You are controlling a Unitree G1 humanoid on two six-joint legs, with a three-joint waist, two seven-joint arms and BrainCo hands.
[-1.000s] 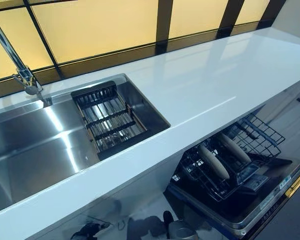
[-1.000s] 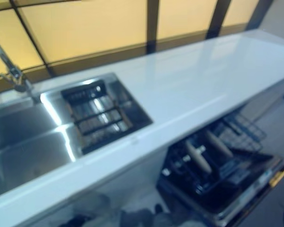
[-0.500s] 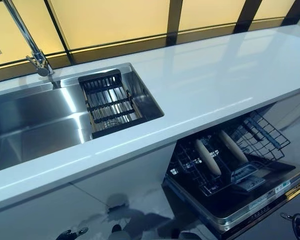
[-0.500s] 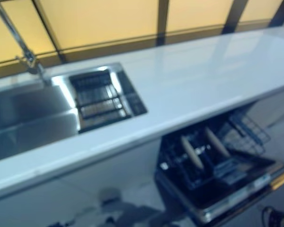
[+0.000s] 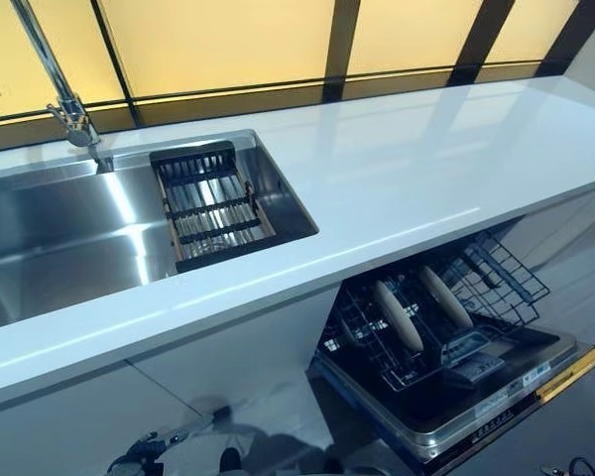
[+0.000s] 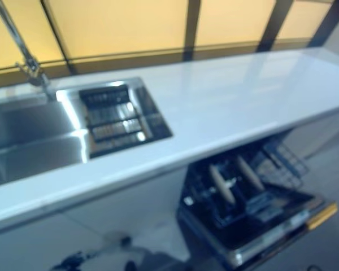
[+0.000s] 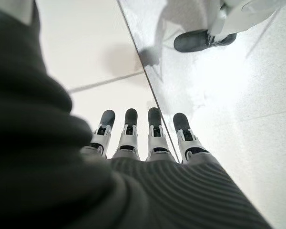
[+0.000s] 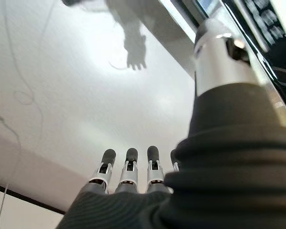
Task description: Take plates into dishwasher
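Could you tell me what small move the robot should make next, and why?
Probably none toward a plate: two plates already stand in the dishwasher rack, and the sink and counter show none. Both the left hand and right hand hang empty, fingers straight, so pushing the rack in seems next.

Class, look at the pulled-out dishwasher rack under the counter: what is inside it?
Two pale plates stand on edge, side by side, in the dark wire rack. The white countertop covers the rack's rear, so anything further back cannot be seen.
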